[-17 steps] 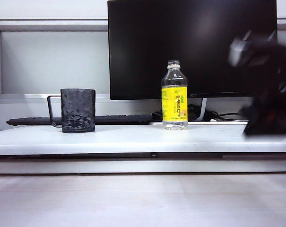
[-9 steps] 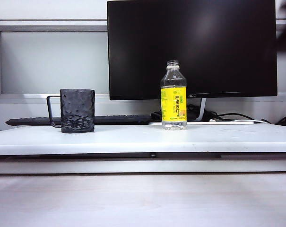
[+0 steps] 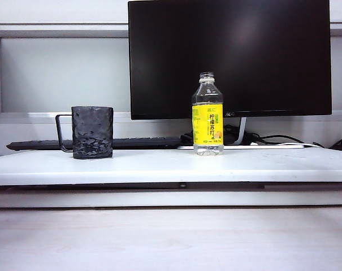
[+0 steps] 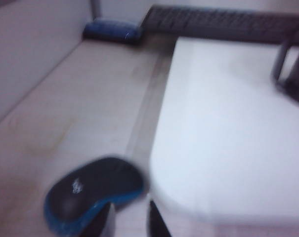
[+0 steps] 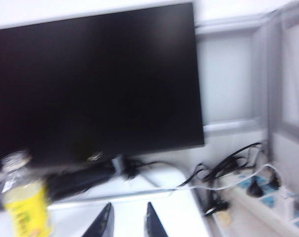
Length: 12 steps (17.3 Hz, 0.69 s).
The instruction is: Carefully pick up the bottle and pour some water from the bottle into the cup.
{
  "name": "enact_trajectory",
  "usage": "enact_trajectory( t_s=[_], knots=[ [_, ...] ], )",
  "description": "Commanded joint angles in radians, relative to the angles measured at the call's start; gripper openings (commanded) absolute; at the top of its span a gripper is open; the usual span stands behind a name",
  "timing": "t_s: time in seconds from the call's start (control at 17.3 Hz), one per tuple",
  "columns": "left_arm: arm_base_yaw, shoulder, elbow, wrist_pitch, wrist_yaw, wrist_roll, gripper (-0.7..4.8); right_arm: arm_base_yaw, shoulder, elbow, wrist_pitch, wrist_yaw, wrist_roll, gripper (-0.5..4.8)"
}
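In the exterior view we saw the bottle upright on the bench, well apart from the cup; the dark arm blur on the right a second earlier was gone. The left wrist view showed the left tool narrowly parted over a mouse. In the right wrist view the right tool stood narrowly parted, empty, beside the bottle. We judged the job finished or unstarted; any next move called for reaching the bottle.

A white shelf is seen on a pale wood desk. A black monitor is set at the back of the shelf, before a grey panelled wall. A dark keyboard and tangled cables lie behind. A blue-edged mouse lies on the desk just beside the left fingers. A power strip is seen well off from the right fingers.
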Motion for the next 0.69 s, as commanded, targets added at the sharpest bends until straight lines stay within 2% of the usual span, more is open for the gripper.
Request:
enact_trajectory(
  t_s=[0.06,0.12,0.17,0.23,0.35,0.46,0.52,0.69],
  knots=[
    [0.003,0.0,-0.028,0.077,0.004,0.0,0.97,-0.031,0.0,-0.101,0.097,0.001,0.0,0.86],
    [0.003,0.0,-0.029,0.076,0.004,0.0,0.97,-0.031,0.0,-0.143,0.108,0.0,0.0,0.86],
    [0.003,0.0,-0.029,0.076,0.004,0.0,0.97,-0.031,0.0,-0.175,0.049,-0.001,0.002,0.86],
    [0.003,0.0,-0.029,0.076,0.005,0.0,0.97,-0.032,0.0,-0.176,-0.113,-0.003,-0.001,0.86],
    [0.003,0.0,-0.029,0.076,0.004,0.0,0.97,-0.045,0.0,-0.176,-0.301,-0.007,-0.001,0.86],
    [0.003,0.0,-0.029,0.075,0.005,0.0,0.97,-0.147,0.0,-0.176,-0.251,-0.011,-0.001,0.86],
    [0.003,0.0,-0.029,0.075,0.004,0.0,0.97,-0.237,0.0,-0.175,-0.237,-0.009,-0.001,0.86],
    [0.003,0.0,-0.029,0.074,0.006,0.0,0.97,-0.423,0.0,-0.175,-0.237,-0.003,-0.001,0.86]
  ],
)
